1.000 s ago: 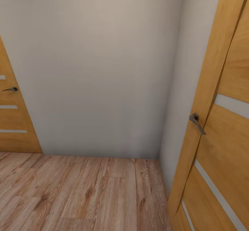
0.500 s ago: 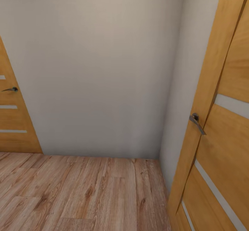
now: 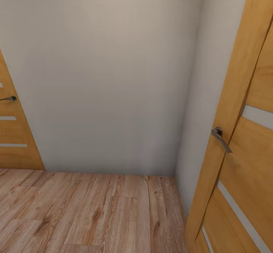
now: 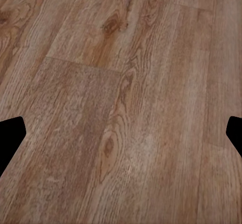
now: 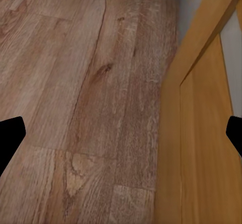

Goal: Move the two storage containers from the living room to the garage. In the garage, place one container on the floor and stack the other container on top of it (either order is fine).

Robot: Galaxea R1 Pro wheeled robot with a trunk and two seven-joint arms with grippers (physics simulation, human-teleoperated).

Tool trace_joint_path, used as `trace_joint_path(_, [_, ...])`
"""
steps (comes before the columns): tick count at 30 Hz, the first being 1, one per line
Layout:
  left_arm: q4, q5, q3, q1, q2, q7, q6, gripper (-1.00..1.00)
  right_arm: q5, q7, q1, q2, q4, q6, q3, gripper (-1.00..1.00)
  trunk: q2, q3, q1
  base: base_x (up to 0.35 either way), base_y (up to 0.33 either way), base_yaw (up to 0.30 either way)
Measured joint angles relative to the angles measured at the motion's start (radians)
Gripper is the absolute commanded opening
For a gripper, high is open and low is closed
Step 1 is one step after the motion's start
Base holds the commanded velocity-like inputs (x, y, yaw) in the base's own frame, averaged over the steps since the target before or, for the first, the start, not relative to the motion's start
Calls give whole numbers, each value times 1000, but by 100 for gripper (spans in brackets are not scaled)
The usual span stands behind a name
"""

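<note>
1. The left gripper [image 4: 121, 133] looks straight down at light wood plank flooring [image 4: 126, 83]; its two dark fingertips [image 4: 10, 133] sit at opposite edges of the left wrist view, spread wide, with nothing between them.
2. The right gripper [image 5: 121, 133] is just as wide apart and just as empty, hanging over the same planks, close beside the orange-brown door on the right [image 5: 201, 148].
3. From the head view, far left: a second orange-brown door [image 3: 15, 139] with pale frosted stripes and a slim grey lever handle [image 3: 8, 98], apparently shut, though it is cut off at the frame edge.
4. Centre: a plain, matte, pale wall [image 3: 106, 74] meeting the grained, knotty planks at a straight skirting line.
5. Right: the near door stands along the corner, its curved metal handle [image 3: 221, 139] pointing down and outward; smooth veneer, long rectangular frosted strips.
6. No storage container is in sight; both are presumably elsewhere, and neither claw carries one.
7. The step in hand seems to be driving through a corridor. To do it well, keep the base off the right door's edge, arms tucked low, and turn slowly in this tight corner before choosing a doorway.
</note>
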Motion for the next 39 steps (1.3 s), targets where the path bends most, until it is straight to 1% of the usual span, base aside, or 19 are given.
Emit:
trace_joint_path(4, [0,0,-1,0,0,0,0,100,0,0,0,0,0,0,0,100,0,0,-1,206,0,0])
trace_joint_path(17, [0,0,-1,0,0,0,0,100,0,0,0,0,0,0,-1,100,0,0,-1,322,0,0])
trace_joint_path(24, [0,0,1,0,1,0,0,100,3,-2,0,0,0,-1,-1,100,0,0,0,112,0,0])
trace_joint_path(39, [0,0,-1,1,3,0,2,100,5,-1,0,0,0,-1,-1,100,0,0,-1,326,0,0])
